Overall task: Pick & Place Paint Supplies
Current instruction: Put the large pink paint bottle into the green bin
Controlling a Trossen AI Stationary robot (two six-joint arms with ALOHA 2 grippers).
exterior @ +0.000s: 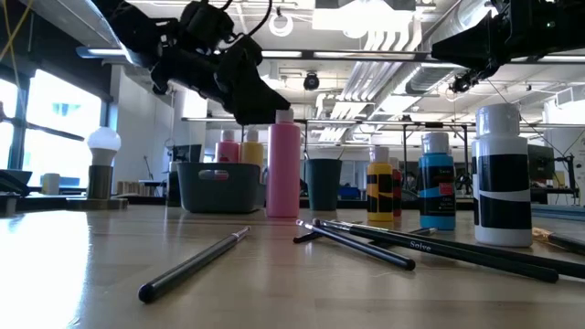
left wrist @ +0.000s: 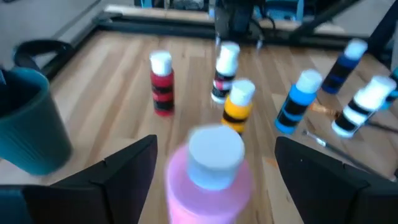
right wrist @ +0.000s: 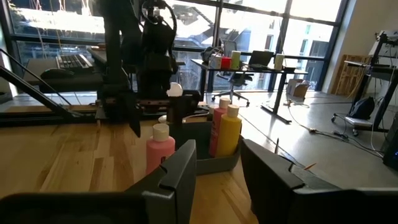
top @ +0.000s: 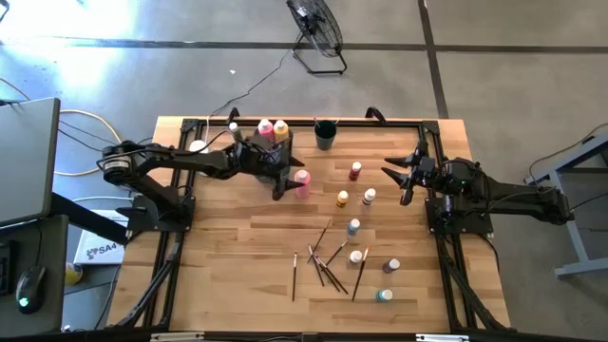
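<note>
Hovering with fingers spread wide, the left gripper (left wrist: 214,180) brackets the tall pink plastic squeeze bottle (left wrist: 208,180) standing directly beneath; probably smooth, tippy and squashy, best gripped mid-body.

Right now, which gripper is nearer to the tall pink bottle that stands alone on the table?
Left. The left gripper is open, its fingers either side of the tall pink bottle, just above its cap. The right gripper waits far off, beyond the small paint bottles.
</note>
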